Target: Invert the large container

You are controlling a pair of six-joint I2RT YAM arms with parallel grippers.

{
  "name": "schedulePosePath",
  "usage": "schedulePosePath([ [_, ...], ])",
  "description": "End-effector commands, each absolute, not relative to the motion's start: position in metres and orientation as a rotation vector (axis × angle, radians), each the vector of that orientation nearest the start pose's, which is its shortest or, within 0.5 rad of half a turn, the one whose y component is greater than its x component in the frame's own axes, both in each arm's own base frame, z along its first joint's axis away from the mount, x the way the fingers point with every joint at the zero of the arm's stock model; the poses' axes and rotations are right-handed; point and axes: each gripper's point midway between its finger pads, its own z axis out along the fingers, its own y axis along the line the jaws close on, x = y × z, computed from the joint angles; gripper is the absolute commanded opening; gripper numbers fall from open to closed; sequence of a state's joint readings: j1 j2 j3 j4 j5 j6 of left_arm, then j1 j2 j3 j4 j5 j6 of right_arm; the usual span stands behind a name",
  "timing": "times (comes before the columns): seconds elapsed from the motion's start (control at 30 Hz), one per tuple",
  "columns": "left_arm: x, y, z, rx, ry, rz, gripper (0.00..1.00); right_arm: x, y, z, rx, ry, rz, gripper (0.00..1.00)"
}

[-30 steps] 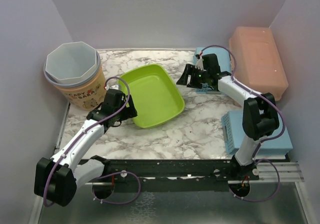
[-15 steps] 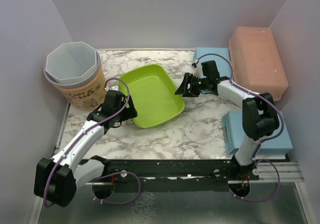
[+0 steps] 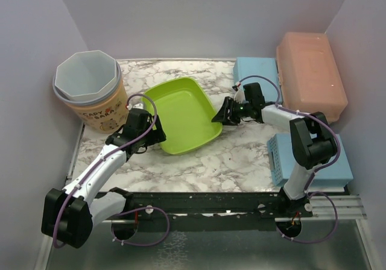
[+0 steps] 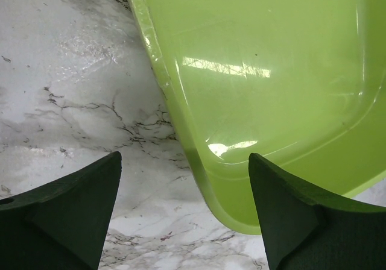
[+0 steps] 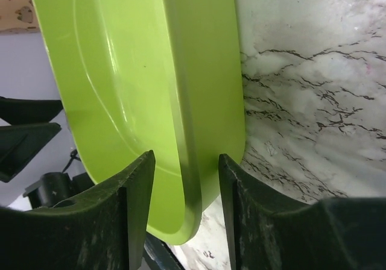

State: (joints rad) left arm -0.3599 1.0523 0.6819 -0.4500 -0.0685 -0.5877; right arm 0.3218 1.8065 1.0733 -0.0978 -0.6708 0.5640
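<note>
Found left gripper (image 3: pixel 154 131) spread wide astride the near-left rim of the green container (image 3: pixel 184 113), gripping nothing. Logged container mid-way across the marble table (image 3: pixel 241 155), mouth up, neither lifted nor tipped. Found right gripper (image 3: pixel 222 118) astride the right wall, jaws narrow on either side; pinching or just short, cannot tell. Judged as grasp stage only. Still to do: secure hold, raise an edge, roll over, set mouth-down.

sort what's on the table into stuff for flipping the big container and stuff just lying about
In the job: green container, left gripper, right gripper.
Lying about: octagonal tub, pink box, far blue box, near blue box.
</note>
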Motion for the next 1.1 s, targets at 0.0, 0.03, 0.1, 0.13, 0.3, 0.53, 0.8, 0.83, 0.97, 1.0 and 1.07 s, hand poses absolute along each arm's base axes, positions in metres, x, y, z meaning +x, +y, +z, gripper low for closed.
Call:
schedulePosePath([
  [0.0,0.264,-0.116,0.1,-0.312,2.404,-0.398,0.87,0.355,0.264,0.09,0.002,2.441,1.32,0.48],
  [0.03,0.264,-0.116,0.099,-0.311,2.407,-0.398,0.87,0.357,0.265,0.089,0.023,2.435,1.322,0.47],
  [0.1,0.264,-0.117,0.098,-0.31,2.41,-0.4,0.87,0.36,0.265,0.088,0.05,2.427,1.318,0.49],
  [0.13,0.263,-0.117,0.097,-0.309,2.413,-0.401,0.87,0.362,0.264,0.087,0.065,2.428,1.308,0.52],
  [0.3,0.261,-0.116,0.097,-0.309,2.412,-0.406,0.87,0.379,0.261,0.088,0.083,2.421,1.229,0.58],
  [0.53,0.263,-0.118,0.103,-0.294,2.396,-0.421,0.87,0.407,0.271,0.083,0.051,2.438,1.218,0.57],
  [0.8,0.261,-0.119,0.108,-0.282,2.382,-0.438,0.87,0.408,0.285,0.082,0.033,2.435,1.346,0.48],
  [0.83,0.261,-0.12,0.108,-0.279,2.381,-0.442,0.87,0.408,0.284,0.083,0.036,2.435,1.344,0.46],
  [0.97,0.261,-0.12,0.111,-0.282,2.374,-0.449,0.87,0.405,0.284,0.09,0.032,2.41,1.352,0.4],
  [1.0,0.262,-0.121,0.112,-0.281,2.372,-0.45,0.87,0.405,0.283,0.091,0.033,2.407,1.351,0.39],
  [1.07,0.263,-0.123,0.116,-0.277,2.366,-0.461,0.87,0.403,0.283,0.093,0.031,2.405,1.356,0.33],
])
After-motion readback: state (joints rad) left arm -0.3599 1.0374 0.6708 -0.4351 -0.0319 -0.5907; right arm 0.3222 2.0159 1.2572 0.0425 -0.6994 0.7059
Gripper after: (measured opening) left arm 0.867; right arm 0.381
